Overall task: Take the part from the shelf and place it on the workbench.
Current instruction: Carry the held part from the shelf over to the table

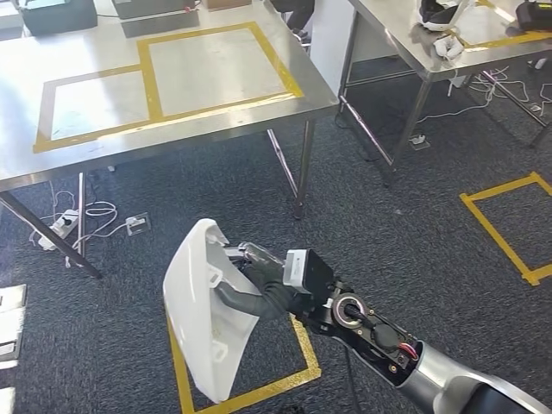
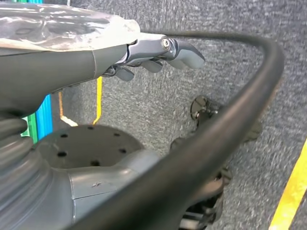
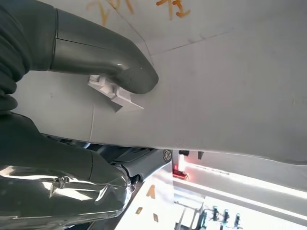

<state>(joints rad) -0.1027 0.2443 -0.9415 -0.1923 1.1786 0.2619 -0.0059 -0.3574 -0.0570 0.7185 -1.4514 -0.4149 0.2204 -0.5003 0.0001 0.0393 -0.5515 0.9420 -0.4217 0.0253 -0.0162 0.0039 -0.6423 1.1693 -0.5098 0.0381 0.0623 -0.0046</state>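
Observation:
A white curved plastic part (image 1: pixel 205 310) hangs over the carpet in front of me, gripped by my right hand (image 1: pixel 264 280), whose dark fingers wrap its inner edge. In the right wrist view the thumb (image 3: pixel 119 67) presses on the part's white surface (image 3: pixel 224 91) beside a small moulded clip (image 3: pixel 112 91). The steel workbench (image 1: pixel 215 129), marked with yellow tape rectangles, stands ahead and to the left of the part. My left hand (image 2: pixel 159 52) hangs above the grey carpet with its fingers out straight and nothing in them.
A second steel table (image 1: pixel 417 43) with cloths and gear stands at the back right. Cables and power strips (image 1: pixel 65 226) lie on the floor under the workbench. Yellow tape squares (image 1: pixel 508 224) mark the carpet. A black cable (image 2: pixel 231 110) arcs past my left wrist.

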